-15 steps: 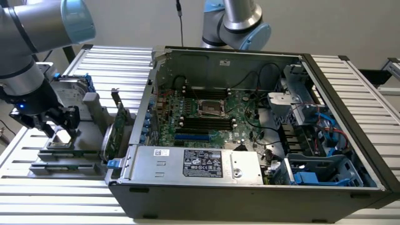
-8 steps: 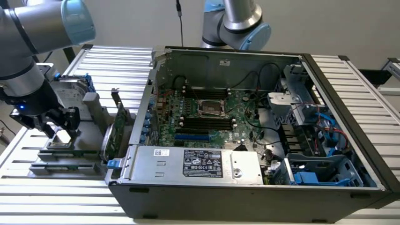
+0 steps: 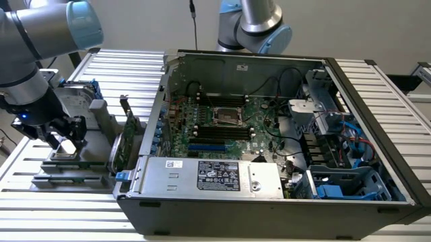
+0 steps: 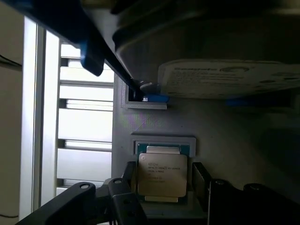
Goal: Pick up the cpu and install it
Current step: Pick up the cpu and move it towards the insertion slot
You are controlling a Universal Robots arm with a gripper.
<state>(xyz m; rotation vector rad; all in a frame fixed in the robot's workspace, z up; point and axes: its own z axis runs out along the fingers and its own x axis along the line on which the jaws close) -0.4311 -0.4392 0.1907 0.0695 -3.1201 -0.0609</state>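
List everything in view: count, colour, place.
grey holder tray: one, grey, exterior view's left
small square silver-topped chip: one, silver, in tray
dark metal computer case: one, dark grey, centre
green motherboard: one, green, inside case
upright green circuit cards: count unclear, green, between tray and case
silver hard drive with blue rails: one, silver, near chip
slatted metal table: one, silver, underneath
grey robot arm: one, grey, exterior view's left
black pincer: one, black, at chip

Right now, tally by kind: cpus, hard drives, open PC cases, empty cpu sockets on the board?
cpu: 1
hard drive: 1
open PC case: 1
empty cpu socket: 1
Total: 4
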